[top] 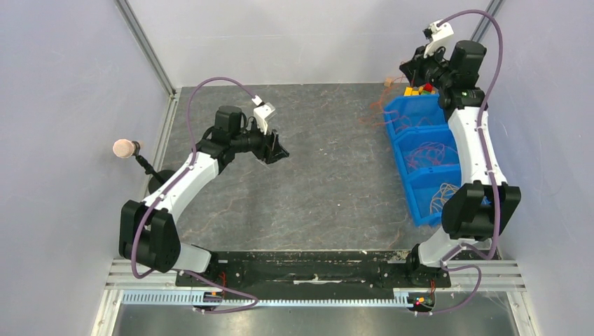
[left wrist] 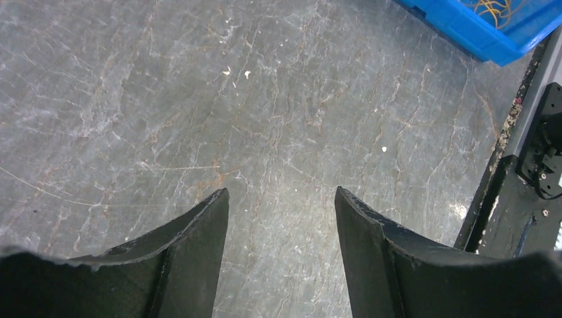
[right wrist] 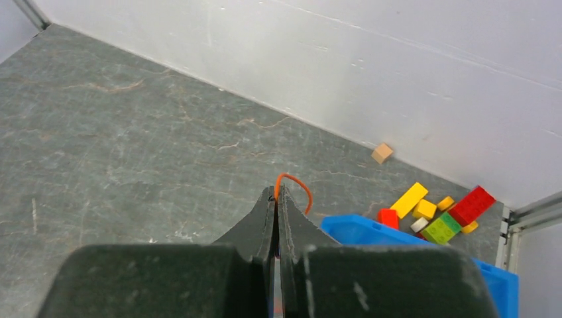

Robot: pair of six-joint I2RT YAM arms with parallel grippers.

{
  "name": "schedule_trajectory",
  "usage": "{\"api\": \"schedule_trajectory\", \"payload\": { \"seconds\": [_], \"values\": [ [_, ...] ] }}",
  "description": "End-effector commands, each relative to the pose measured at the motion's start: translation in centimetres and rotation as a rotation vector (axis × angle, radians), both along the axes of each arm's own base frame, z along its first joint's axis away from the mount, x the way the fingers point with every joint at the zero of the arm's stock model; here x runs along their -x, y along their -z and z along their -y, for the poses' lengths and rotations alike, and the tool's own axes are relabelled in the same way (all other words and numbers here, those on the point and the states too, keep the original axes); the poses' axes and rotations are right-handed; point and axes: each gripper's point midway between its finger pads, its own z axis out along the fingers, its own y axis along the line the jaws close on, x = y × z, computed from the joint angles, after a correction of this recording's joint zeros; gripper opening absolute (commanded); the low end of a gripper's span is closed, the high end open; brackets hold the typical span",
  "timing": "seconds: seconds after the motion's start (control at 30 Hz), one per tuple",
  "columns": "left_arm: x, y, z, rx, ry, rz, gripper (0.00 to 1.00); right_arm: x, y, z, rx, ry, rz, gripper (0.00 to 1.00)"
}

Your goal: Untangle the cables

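Note:
Thin red, orange and pale cables (top: 429, 155) lie in loose loops in the compartments of a blue bin (top: 405, 150) at the right. My right gripper (right wrist: 276, 191) is shut on an orange cable (right wrist: 299, 184) whose end loops out past the fingertips; it is raised over the bin's far end (right wrist: 358, 230), near the back wall (top: 416, 68). My left gripper (left wrist: 281, 195) is open and empty, held above bare table, left of centre in the top view (top: 275, 152). A corner of the bin with orange-yellow cables (left wrist: 494, 9) shows in the left wrist view.
Coloured toy bricks (right wrist: 441, 211) and a small wooden cube (right wrist: 381, 153) lie by the back wall behind the bin. A black stand with a round pale head is at the left wall. Grey walls close in three sides. A black rail (top: 308, 266) runs along the near edge.

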Motion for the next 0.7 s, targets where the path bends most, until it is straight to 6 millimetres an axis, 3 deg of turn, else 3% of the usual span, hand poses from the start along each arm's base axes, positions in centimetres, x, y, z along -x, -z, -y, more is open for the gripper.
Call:
{"api": "schedule_trajectory", "payload": {
  "seconds": [0.0,0.13,0.3,0.53,0.67],
  "values": [
    [0.8,-0.1,0.1,0.028,-0.004,-0.024,0.67,-2.1,-3.9,2.4,0.017,0.038,0.129,0.0],
    [0.6,0.0,0.1,0.022,-0.01,-0.024,0.67,-3.4,-6.0,4.7,0.029,0.077,0.174,0.0],
    [0.4,0.5,0.0,0.012,-0.021,-0.037,0.67,-3.7,-8.2,7.6,0.047,0.121,0.217,0.0],
    [-0.1,1.0,0.1,0.005,-0.025,-0.055,0.67,-2.9,-7.2,10.9,0.094,0.164,0.198,0.0],
    [-0.4,0.8,0.2,0.006,-0.021,-0.059,0.67,-2.9,-5.2,12.8,0.158,0.19,0.176,0.0]
  ]
}}
